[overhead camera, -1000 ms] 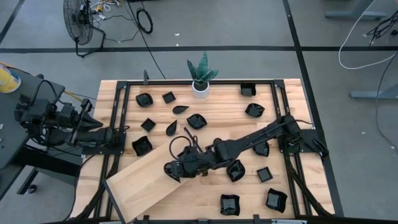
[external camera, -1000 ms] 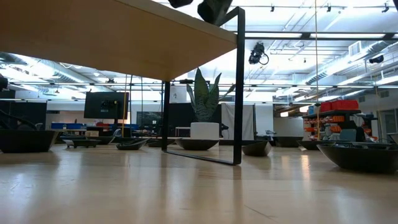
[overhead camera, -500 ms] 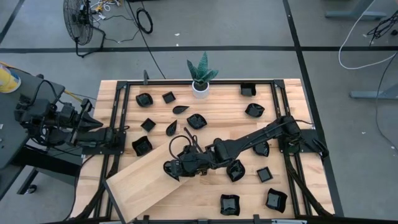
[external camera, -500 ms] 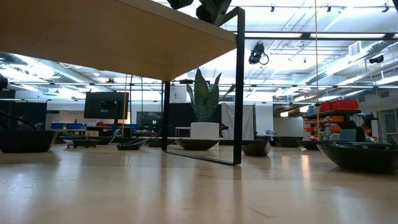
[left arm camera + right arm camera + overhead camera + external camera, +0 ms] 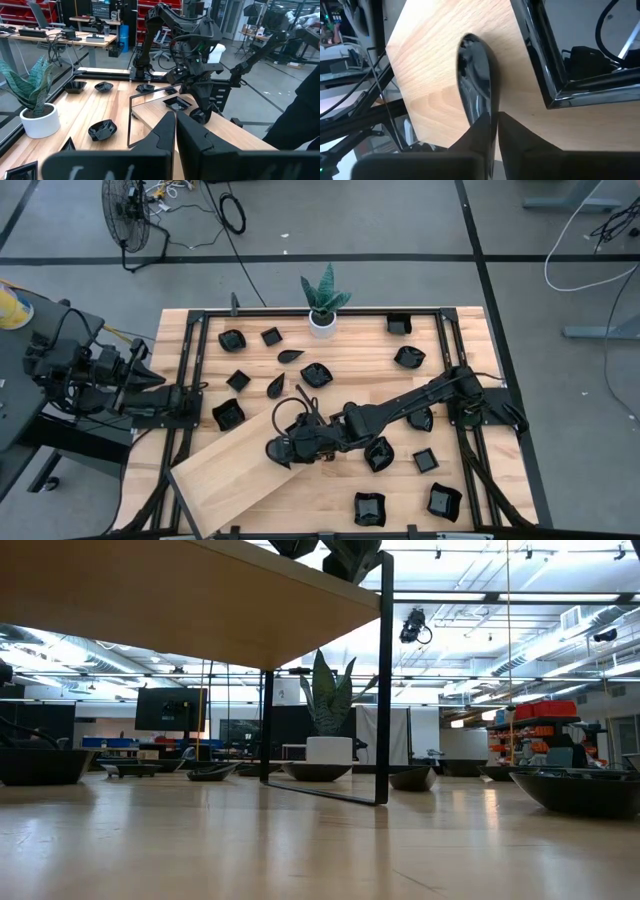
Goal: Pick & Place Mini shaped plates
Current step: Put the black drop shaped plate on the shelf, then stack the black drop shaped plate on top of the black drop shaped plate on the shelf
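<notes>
Right gripper (image 5: 278, 451) pinches one black mini plate (image 5: 476, 75) above the wooden board (image 5: 235, 470), at six o'clock; roughly sixteen plates lie scattered, unplaced; left gripper (image 5: 175, 122) closed, empty

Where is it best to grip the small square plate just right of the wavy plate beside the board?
Take the small square plate by one straight raised rim, from straight above, one finger inside, one outside. It lies flat, open upward; the rim away from the wavy plate looks freest.

light: bright, even (ceiling lamps) | shadows: soft | wrist foreground: blurred
</notes>
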Robot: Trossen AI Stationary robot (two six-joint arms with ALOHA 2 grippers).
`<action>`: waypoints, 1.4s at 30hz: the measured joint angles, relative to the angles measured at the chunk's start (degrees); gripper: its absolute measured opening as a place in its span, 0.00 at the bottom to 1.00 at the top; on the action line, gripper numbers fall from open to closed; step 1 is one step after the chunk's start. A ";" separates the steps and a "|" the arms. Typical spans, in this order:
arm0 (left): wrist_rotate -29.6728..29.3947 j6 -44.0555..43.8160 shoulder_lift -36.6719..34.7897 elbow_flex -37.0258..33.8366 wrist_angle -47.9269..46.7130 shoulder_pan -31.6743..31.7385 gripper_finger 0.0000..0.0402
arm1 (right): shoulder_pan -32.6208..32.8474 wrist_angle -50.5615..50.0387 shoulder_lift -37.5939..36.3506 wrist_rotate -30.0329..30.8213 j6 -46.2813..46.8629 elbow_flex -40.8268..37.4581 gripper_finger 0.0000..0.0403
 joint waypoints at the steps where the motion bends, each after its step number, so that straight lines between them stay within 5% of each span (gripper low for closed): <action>1: 0.01 0.00 0.00 0.00 0.00 -0.01 0.05 | 0.00 0.00 0.00 0.00 0.10 0.00 0.11; 27: 0.00 0.00 0.00 0.00 0.00 -0.02 0.05 | -0.37 3.58 -1.79 0.82 -5.18 0.00 0.31; 42: -0.02 0.00 0.00 0.00 0.00 -0.01 0.05 | -4.98 11.63 -7.31 2.10 -33.50 0.00 0.31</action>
